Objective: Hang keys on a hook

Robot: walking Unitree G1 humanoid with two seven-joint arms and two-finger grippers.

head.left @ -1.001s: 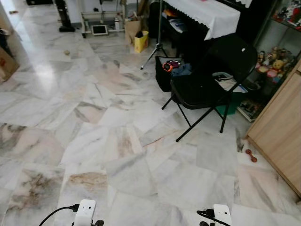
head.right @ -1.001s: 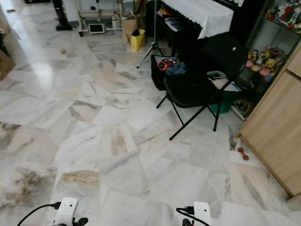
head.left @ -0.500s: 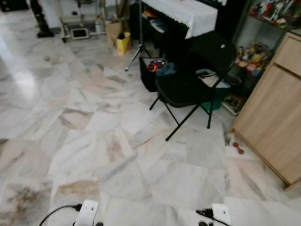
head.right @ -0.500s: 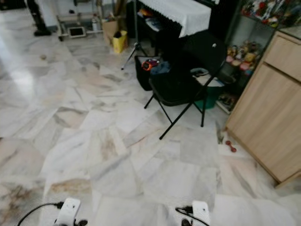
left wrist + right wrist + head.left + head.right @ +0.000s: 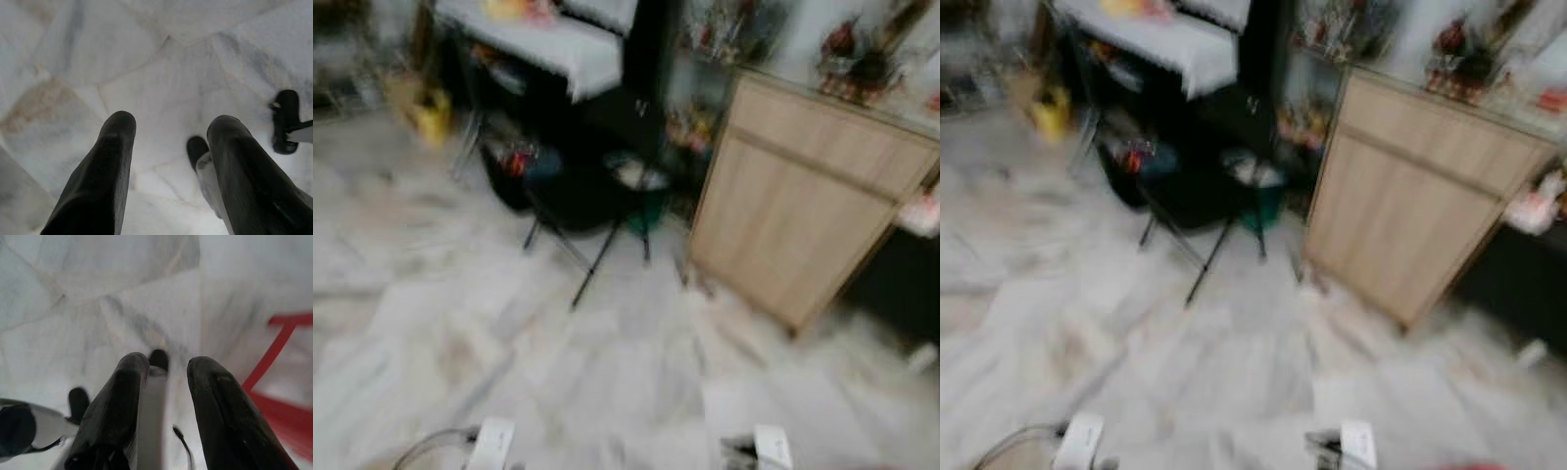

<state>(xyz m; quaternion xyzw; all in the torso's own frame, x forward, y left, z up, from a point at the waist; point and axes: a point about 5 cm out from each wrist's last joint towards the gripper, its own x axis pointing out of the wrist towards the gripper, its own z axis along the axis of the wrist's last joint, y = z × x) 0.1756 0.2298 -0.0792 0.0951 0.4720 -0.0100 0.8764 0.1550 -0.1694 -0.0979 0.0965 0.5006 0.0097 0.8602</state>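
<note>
The left hand [image 5: 168,132] hangs over the marble floor [image 5: 161,63] with its two black fingers [image 5: 105,166] spread wide apart, holding and touching nothing. The right hand [image 5: 168,367] also hangs above the floor, its two fingers parted by a narrower gap with nothing gripped between them. No keys or hook can be made out in the blurred head views, so where they are cannot be told.

From left to right in the head views: a yellow bag [image 5: 433,111] stands on the floor at the far left, then a dark table draped with one white cloth [image 5: 543,41], then one black folding chair [image 5: 582,201] with a black bag [image 5: 514,171] holding something red just beside it. Right of the chair stands one light wooden cabinet [image 5: 803,196] with decorations [image 5: 857,54] on top, and a low black cabinet to its right. Two white wrist units [image 5: 491,443] sit at the bottom edge, one per arm.

The right wrist view shows a red frame-like shape [image 5: 279,377] on the floor beside the right hand; the right eye view catches just a red sliver [image 5: 1474,466] at its bottom edge. The left wrist view shows a black foot-like part [image 5: 286,120] on the marble.
</note>
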